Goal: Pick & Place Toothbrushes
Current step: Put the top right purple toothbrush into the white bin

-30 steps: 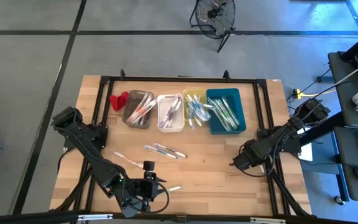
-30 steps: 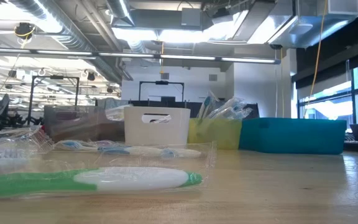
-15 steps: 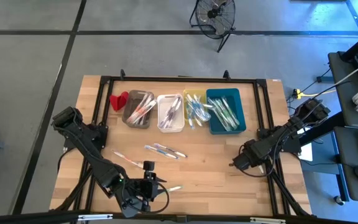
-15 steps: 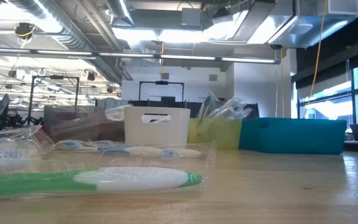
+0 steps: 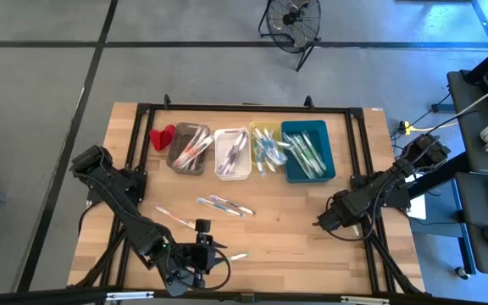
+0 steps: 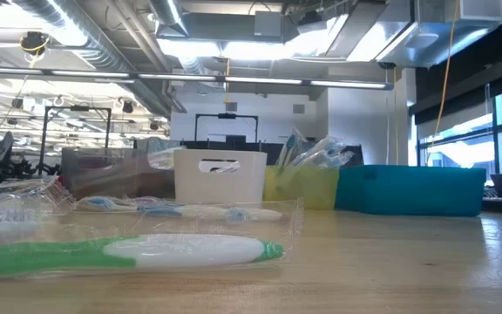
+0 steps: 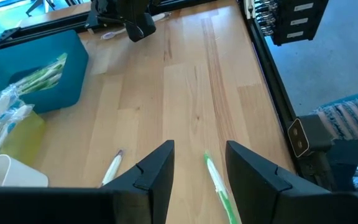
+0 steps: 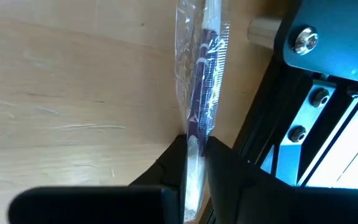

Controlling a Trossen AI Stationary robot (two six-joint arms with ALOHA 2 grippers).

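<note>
We saw the right gripper (image 8: 194,155) closed on a wrapped toothbrush (image 8: 201,81) at the counter's (image 5: 286,220) right edge, its long axis running straight out from the fingers. The left gripper (image 7: 197,165) stood open at the near edge, over a green brush (image 7: 219,186).

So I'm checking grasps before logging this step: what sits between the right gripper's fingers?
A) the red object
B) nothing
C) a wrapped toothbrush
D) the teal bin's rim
C: in the right wrist view the right gripper has its fingers nearly closed on a clear-wrapped toothbrush lying on the table.
</note>
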